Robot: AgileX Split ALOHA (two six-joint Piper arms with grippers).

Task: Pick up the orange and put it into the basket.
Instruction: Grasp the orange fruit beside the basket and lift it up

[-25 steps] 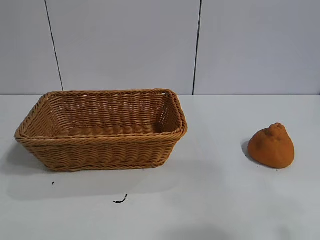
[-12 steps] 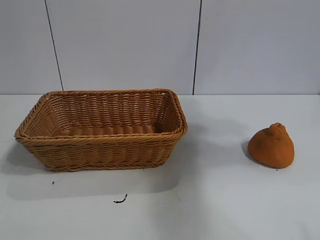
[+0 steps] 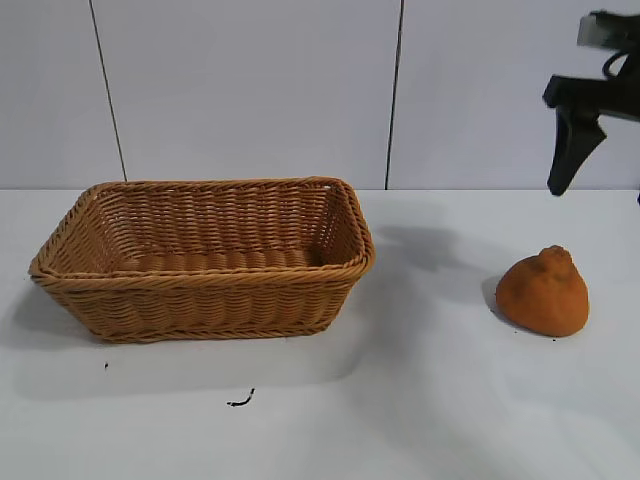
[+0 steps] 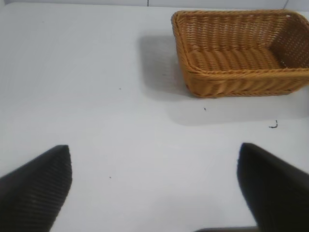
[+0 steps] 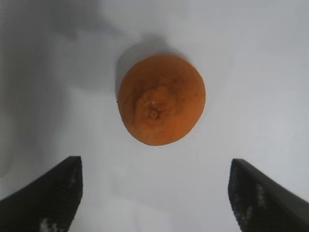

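Right hand (image 5: 154, 193) hovering above the orange (image 3: 543, 292), fingers spread wide, orange sitting on the bench (image 3: 430, 400) at right, well apart from the basket (image 3: 205, 258) at left, left hand (image 4: 154, 186) idling wide.

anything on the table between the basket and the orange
No. In the exterior view the stretch of white table between the basket and the orange is bare; only a shadow falls across it.
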